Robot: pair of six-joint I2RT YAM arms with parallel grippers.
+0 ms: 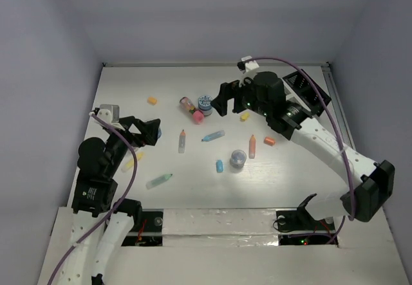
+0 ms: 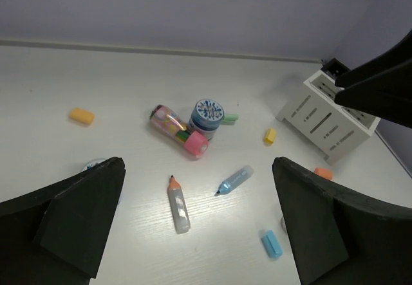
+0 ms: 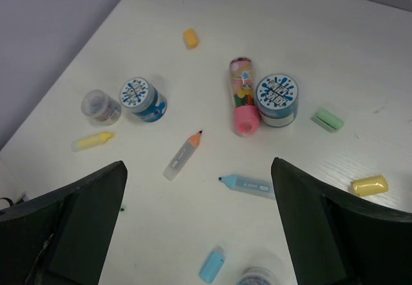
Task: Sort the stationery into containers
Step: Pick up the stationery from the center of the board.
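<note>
**While both claws gape, nothing is gripped**

Though my left claw [image 1: 145,132] hangs at the left of the overhead view with its fingers spread wide, it touches nothing. A yellow marker [image 1: 132,163] and a mint marker [image 1: 159,181] lie near it. Toward the centre lie a white pen [image 1: 182,141], a pink-capped tube [image 1: 191,109] just beside a blue jar [image 1: 205,103], a blue pen [image 1: 213,135] and a grey jar [image 1: 238,159]. My right claw [image 1: 230,97], upper right of centre, is equally wide and empty. Behind it, at the upper right, stands the organizer [image 1: 310,91], its black half showing past my arm.
</note>
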